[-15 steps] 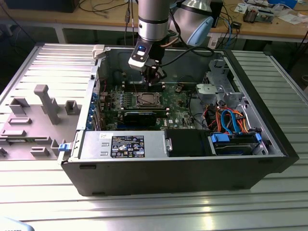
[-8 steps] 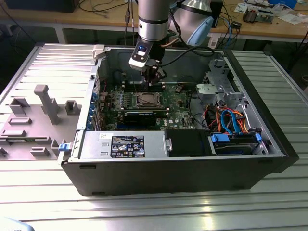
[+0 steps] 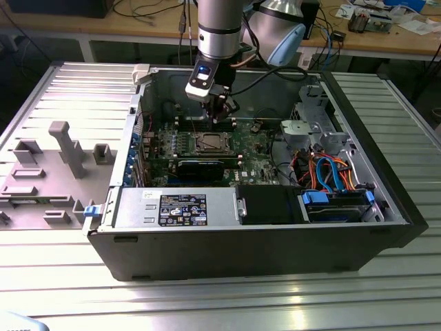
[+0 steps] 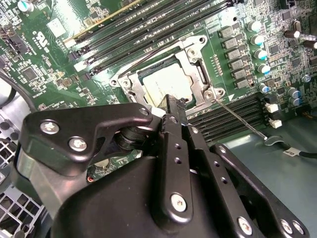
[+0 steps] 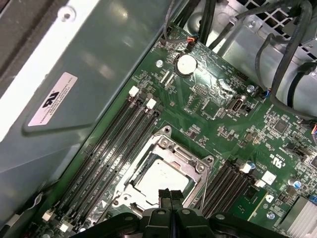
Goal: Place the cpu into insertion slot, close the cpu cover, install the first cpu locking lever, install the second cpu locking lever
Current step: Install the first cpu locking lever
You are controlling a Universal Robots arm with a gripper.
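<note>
The cpu [image 3: 210,143] sits under the lowered cpu cover [image 5: 185,161]. In the exterior view the gripper [image 3: 219,114], pinched together and empty, apparently as a pusher, hovers at its twelve o'clock.

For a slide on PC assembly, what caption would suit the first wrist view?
Closed gripper poised above the seated cpu, the metal cover lying around it.

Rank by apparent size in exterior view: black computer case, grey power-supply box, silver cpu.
1. black metal computer case
2. long grey metal power-supply box
3. small square silver-grey cpu
</note>
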